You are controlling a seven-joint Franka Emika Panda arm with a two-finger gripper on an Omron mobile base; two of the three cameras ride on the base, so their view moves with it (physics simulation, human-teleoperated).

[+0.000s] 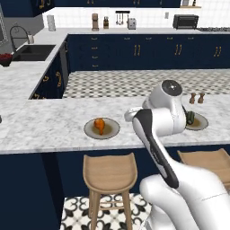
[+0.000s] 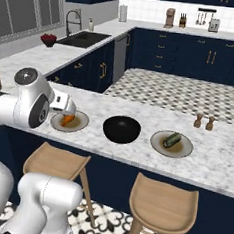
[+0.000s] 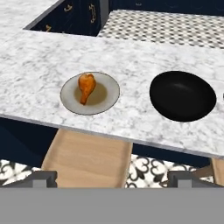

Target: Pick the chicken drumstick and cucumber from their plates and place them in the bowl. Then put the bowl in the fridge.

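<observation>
Hand view shows the gripper point(image 3: 109, 180) spread and empty, drumstick point(image 3: 86, 88) well ahead on its plate point(image 3: 110, 83), bowl point(image 3: 182, 96) alongside; it should descend straight over the meat.

Two plates sit on the marble counter: one point(image 2: 69, 122) carries one chicken drumstick point(image 3: 86, 87), the other point(image 2: 171, 144) carries one cucumber point(image 2: 171, 140). Between the plates stands one black bowl point(image 2: 121, 129). Two small brown shakers point(image 2: 204, 121) stand side by side farther back on the counter. Two wooden stools show below the counter edge, one point(image 2: 56, 162) under the drumstick plate and one point(image 2: 162, 202) under the cucumber plate. One dark bowl of red fruit point(image 2: 48, 39) rests near the one sink point(image 2: 85, 38).
</observation>
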